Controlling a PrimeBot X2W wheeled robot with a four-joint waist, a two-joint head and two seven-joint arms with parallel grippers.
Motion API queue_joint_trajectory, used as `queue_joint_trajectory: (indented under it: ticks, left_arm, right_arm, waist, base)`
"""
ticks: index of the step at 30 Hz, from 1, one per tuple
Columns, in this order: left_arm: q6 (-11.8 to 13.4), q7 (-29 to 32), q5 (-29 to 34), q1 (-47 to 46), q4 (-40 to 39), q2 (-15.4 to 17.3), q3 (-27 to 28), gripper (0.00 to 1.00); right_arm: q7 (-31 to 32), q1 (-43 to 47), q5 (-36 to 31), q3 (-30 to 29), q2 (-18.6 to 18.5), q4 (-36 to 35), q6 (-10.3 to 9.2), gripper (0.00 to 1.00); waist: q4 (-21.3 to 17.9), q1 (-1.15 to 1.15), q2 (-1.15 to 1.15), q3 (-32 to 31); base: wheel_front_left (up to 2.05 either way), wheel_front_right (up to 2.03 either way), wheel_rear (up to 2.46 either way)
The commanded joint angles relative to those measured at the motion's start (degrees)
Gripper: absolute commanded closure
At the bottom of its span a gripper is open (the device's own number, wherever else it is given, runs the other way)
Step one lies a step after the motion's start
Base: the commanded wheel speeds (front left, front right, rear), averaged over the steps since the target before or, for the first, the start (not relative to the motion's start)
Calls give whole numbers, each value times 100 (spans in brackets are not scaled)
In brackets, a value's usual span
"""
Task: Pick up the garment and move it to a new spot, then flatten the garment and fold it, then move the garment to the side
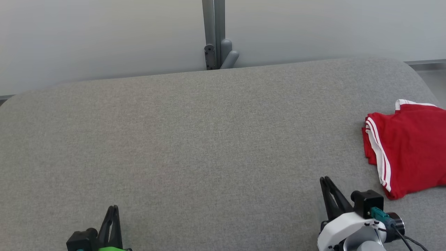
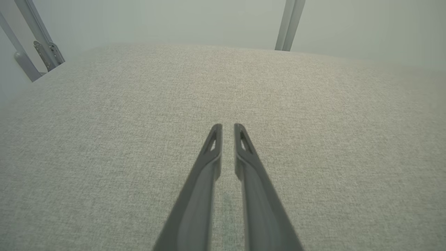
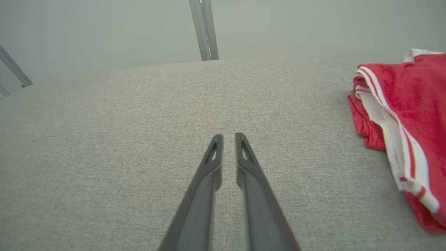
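Note:
A red garment (image 1: 411, 150) with white stripes lies folded at the right edge of the grey fabric table (image 1: 195, 139), partly cut off by the head view's border. The right wrist view shows the garment (image 3: 407, 115) to the right of my fingers. My right gripper (image 1: 325, 179) hovers at the lower right, left of and nearer than the garment, shut with nothing in it (image 3: 228, 137). My left gripper (image 1: 113, 208) sits at the lower left, far from the garment, also shut and empty (image 2: 227, 127).
A grey metal post (image 1: 214, 35) with a bracket stands behind the table's far edge against a pale wall. The table's corners are rounded. Its broad grey surface stretches from the left side to the garment.

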Motion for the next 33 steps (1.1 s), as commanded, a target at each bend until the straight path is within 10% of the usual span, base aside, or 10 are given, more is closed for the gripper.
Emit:
queue_joint_trajectory:
  ticks: [1, 33]
  left_arm:
    - [-1, 5, -9, -4, -1, 1, 3, 100]
    - [-155, 812, -3154, -332, -326, 19, 209, 100]
  right_arm:
    - [3, -2, 10, -2, 0, -3, 0, 100]
    - [845, -49, 3188, -488, -18, -436, -2, 100]
  waist:
    - [0, 0, 0, 0]
    - [53, 0, 0, -9]
  base:
    - [0, 0, 0]
    - [0, 0, 0]
